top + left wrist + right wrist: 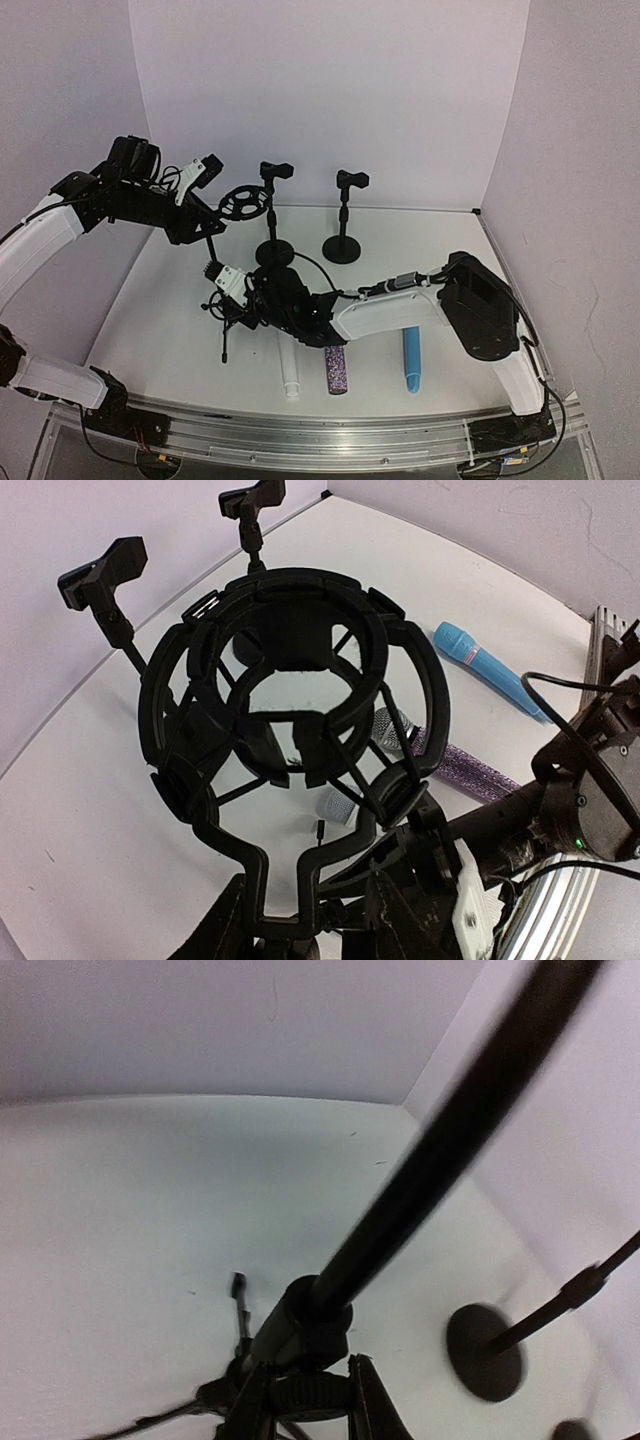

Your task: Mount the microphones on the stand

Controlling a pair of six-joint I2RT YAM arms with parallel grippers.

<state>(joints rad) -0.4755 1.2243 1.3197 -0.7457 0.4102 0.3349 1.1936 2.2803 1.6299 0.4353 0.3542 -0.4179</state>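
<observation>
Closest to the lens in the left wrist view is the black shock mount [296, 640], its double ring and webbing filling most of the frame. The left gripper [310, 912] has its jaws clenched on the stem under that mount, at the bottom edge of the frame. That likely keeps the ring raised and facing outward so a microphone can be passed through it.

At the foot of the same tripod stand [226, 318], the right gripper [308, 1400] has its jaws closed tight on the ridged knob at the collar where the pole meets the legs. This low grip is probably for turning the knob.

None of the three microphones is mounted yet. The white microphone [290, 372], the purple-glitter microphone [336, 370] and the light blue microphone [411, 360] lie side by side on the table [440, 250], in the lower centre of the top view, partly under the right arm. Two round-base clip stands [274, 252] [341, 249] stand upright near the back wall, their clips empty. With both arms occupied by the tripod stand, one must let go before any microphone can be lifted.
</observation>
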